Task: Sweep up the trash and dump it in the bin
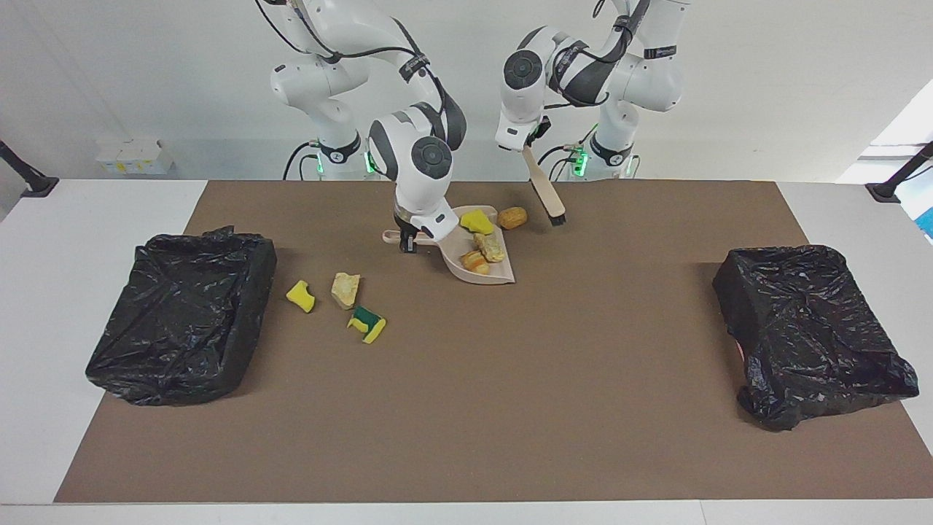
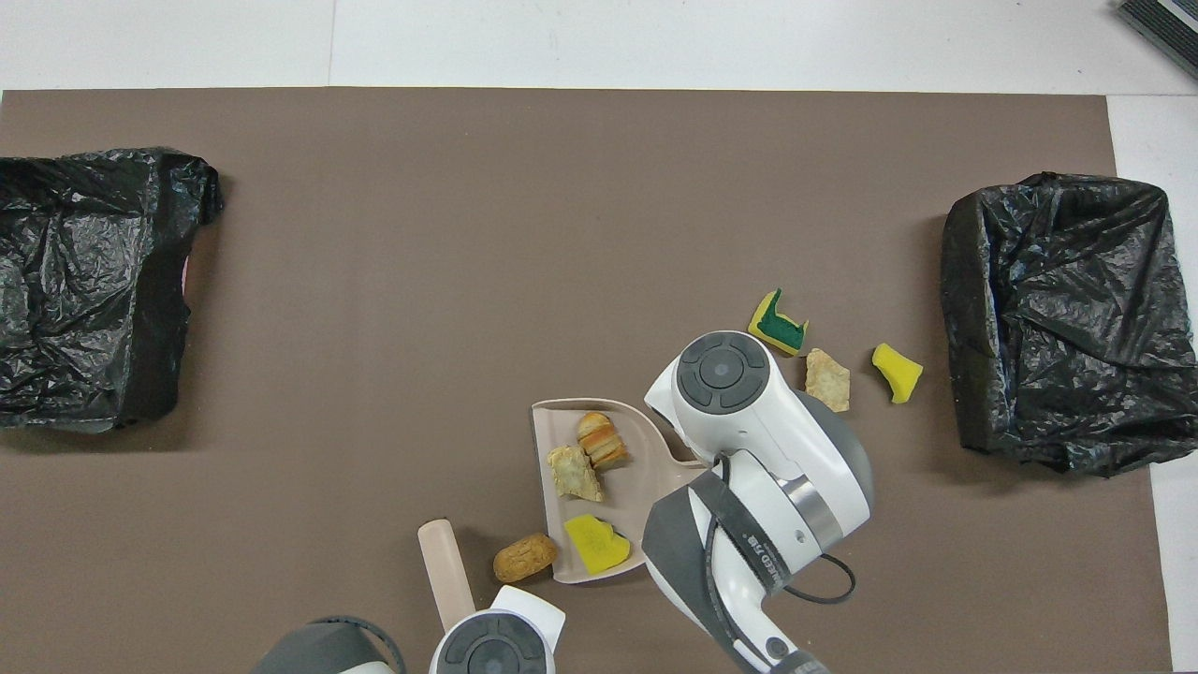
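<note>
We saw open brown mat (image 1: 510,379) past the right gripper (image 1: 408,244); three loose sponge and bread scraps (image 1: 345,289) lay beside it toward the black-bagged bin (image 1: 182,313), with the beige plastic dustpan (image 1: 487,273) at its fingers.

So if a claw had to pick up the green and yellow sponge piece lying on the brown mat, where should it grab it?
Probably from straight above, closing across the two broad faces of the green and yellow sponge piece. It lies apart from the tan bread chunk, so the claw has room on both sides, and the soft foam should give under a light squeeze.
</note>
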